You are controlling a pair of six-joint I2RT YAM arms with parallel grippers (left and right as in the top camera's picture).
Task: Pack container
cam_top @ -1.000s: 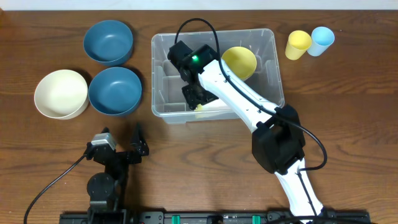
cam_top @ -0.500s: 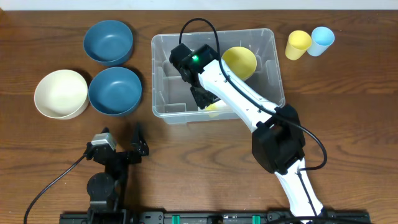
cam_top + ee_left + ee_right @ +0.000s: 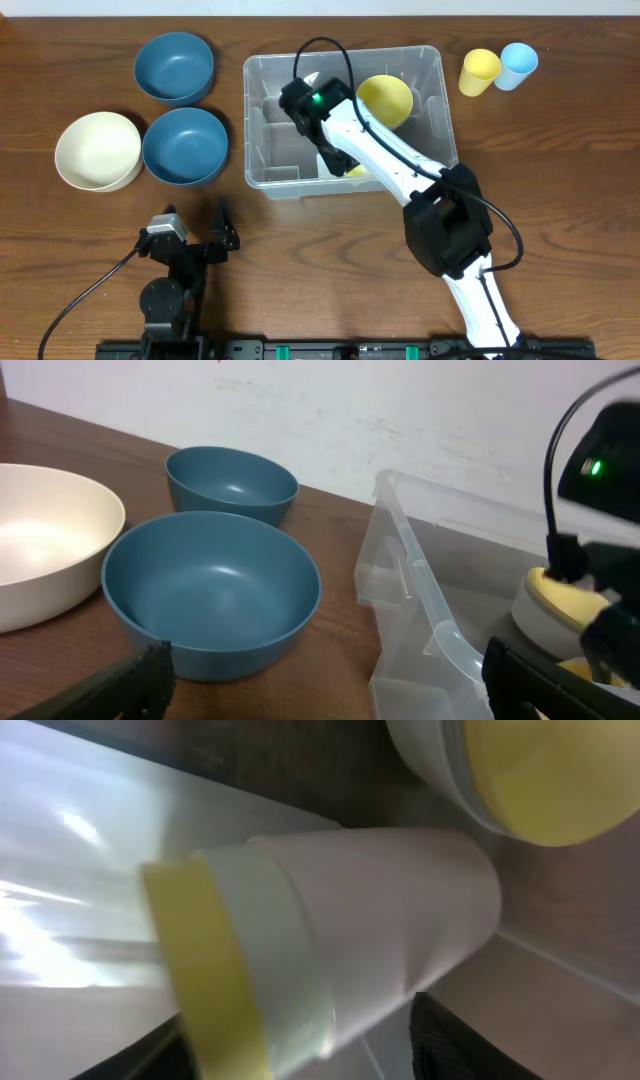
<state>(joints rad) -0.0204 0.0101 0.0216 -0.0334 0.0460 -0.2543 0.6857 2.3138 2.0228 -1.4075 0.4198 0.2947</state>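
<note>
The container [image 3: 270,100] is a large clear bin in the middle of the table, also seen from the left wrist as the container [image 3: 420,600]. A white tub with a yellow lid stands in its right half. My right gripper [image 3: 340,160] reaches down inside, near the front wall. It is closing on a white cup with a yellow rim [image 3: 330,950], which lies sideways between the fingers; the same cup [image 3: 356,171] peeks out below the arm. The white tub [image 3: 540,770] sits just beyond it. My left gripper [image 3: 195,215] rests open and holds nothing, near the front edge.
Two blue bowls [image 3: 175,67] [image 3: 185,145] and a cream bowl [image 3: 97,150] stand left of the bin. A yellow cup [image 3: 479,72] and a light blue cup [image 3: 517,65] lie at the back right. The right arm's cable arches over the bin.
My right gripper has slid to the right along the bin's front wall, taking the yellow-rimmed cup with it. The left arm has not moved.
</note>
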